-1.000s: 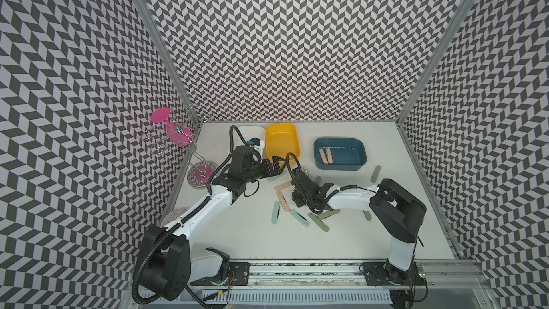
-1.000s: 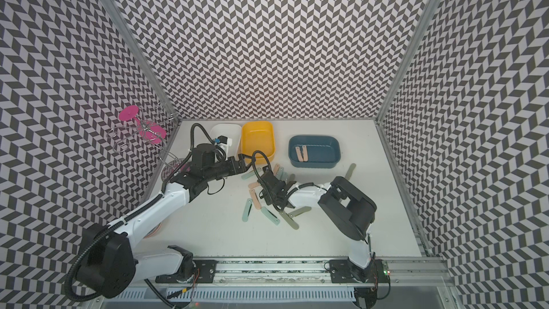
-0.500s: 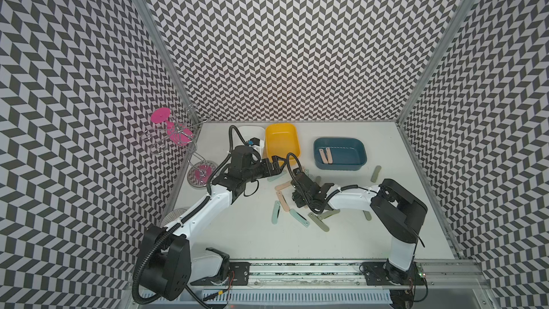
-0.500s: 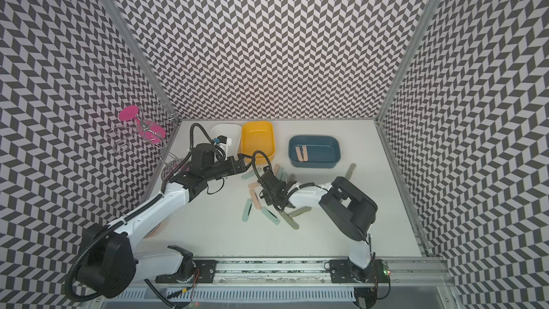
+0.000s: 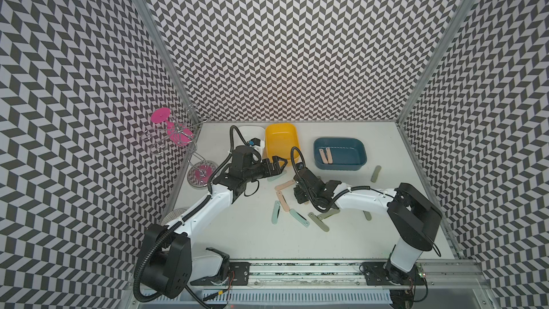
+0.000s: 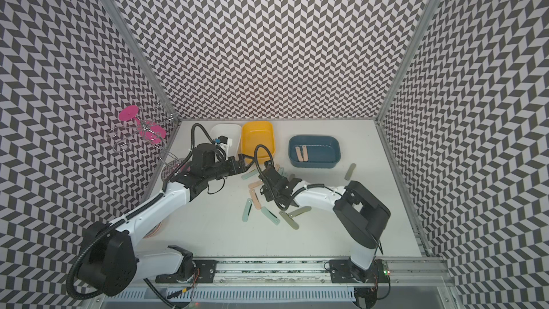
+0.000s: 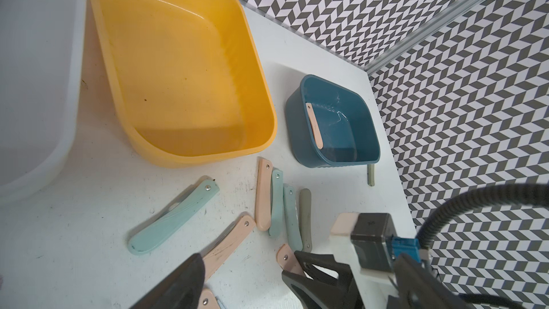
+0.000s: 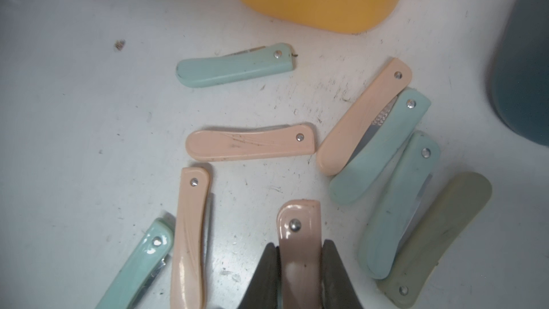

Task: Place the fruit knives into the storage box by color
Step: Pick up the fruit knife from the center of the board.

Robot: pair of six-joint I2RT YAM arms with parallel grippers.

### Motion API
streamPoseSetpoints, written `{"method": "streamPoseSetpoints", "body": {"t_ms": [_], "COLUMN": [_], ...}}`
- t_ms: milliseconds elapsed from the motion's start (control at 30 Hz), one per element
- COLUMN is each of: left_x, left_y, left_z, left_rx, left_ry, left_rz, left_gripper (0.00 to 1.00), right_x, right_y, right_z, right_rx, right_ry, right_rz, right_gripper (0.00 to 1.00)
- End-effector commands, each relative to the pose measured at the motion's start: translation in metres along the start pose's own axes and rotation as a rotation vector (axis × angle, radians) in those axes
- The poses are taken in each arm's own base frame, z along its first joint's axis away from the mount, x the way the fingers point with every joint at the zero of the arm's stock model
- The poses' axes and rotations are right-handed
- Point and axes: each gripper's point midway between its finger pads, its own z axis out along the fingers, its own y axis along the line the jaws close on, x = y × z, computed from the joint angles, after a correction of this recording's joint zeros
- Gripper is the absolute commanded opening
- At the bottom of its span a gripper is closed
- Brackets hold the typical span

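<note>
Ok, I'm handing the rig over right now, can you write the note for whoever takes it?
Right gripper: shut on a peach-pink knife, among the loose knives.
Left gripper: open, empty, near the yellow box.
Done: two peach-pink knives lie in the blue box; yellow box empty.
Left: held knife probably joins them, then the mint, peach-pink and grey-green ones on the table, including a lone grey-green knife beside the blue box.
</note>
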Motion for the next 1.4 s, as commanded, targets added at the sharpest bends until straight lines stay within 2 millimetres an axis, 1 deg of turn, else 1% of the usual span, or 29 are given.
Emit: {"method": "streamPoseSetpoints", "body": {"t_ms": [0, 100, 200, 267, 333, 433, 500, 600, 667, 767, 867, 1000, 1100, 1233, 1367], "left_x": [-0.020, -0.024, -0.030, -0.036, -0.040, -0.045, -0.047, -0.049, -0.050, -0.050, -0.049, -0.048, -0.046, -0.042, -0.039], "left_y": [-0.011, -0.014, -0.019, -0.023, -0.026, -0.032, -0.036, -0.044, -0.050, -0.060, -0.070, -0.081, -0.089, -0.093, -0.095], "left_z": [-0.001, -0.001, 0.000, 0.001, 0.002, 0.007, 0.011, 0.018, 0.024, 0.036, 0.048, 0.064, 0.077, 0.094, 0.105], "left_rx": [0.025, 0.030, 0.042, 0.053, 0.062, 0.075, 0.084, 0.099, 0.110, 0.129, 0.148, 0.167, 0.183, 0.196, 0.206], "left_ry": [-0.046, -0.052, -0.058, -0.065, -0.067, -0.068, -0.063, -0.056, -0.050, -0.036, -0.014, 0.010, 0.031, 0.062, 0.082], "left_rz": [0.015, 0.014, 0.020, 0.023, 0.025, 0.034, 0.038, 0.047, 0.055, 0.068, 0.080, 0.094, 0.105, 0.110, 0.109], "left_gripper": [1.00, 1.00, 1.00, 1.00, 1.00, 1.00, 1.00, 1.00, 1.00, 1.00, 1.00, 1.00, 1.00, 1.00, 1.00], "right_x": [-0.046, -0.067, -0.094, -0.114, -0.129, -0.150, -0.159, -0.169, -0.172, -0.175, -0.173, -0.169, -0.162, -0.153, -0.144], "right_y": [0.002, -0.005, -0.023, -0.041, -0.059, -0.092, -0.113, -0.145, -0.164, -0.186, -0.204, -0.220, -0.231, -0.239, -0.246], "right_z": [-0.030, -0.044, -0.061, -0.073, -0.082, -0.093, -0.098, -0.097, -0.093, -0.086, -0.073, -0.052, -0.033, -0.008, 0.014], "right_rx": [-0.037, -0.055, -0.069, -0.072, -0.068, -0.040, -0.028, -0.011, 0.004, 0.019, 0.029, 0.046, 0.057, 0.046, 0.053], "right_ry": [-0.116, -0.159, -0.216, -0.261, -0.300, -0.371, -0.405, -0.422, -0.426, -0.436, -0.426, -0.395, -0.346, -0.285, -0.252], "right_rz": [0.055, 0.087, 0.138, 0.178, 0.207, 0.248, 0.275, 0.313, 0.335, 0.355, 0.376, 0.382, 0.387, 0.384, 0.379], "right_gripper": [0.18, 0.18, 0.18, 0.18, 0.18, 0.18, 0.18, 0.19, 0.19, 0.19, 0.19, 0.19, 0.19, 0.19, 0.19]}}
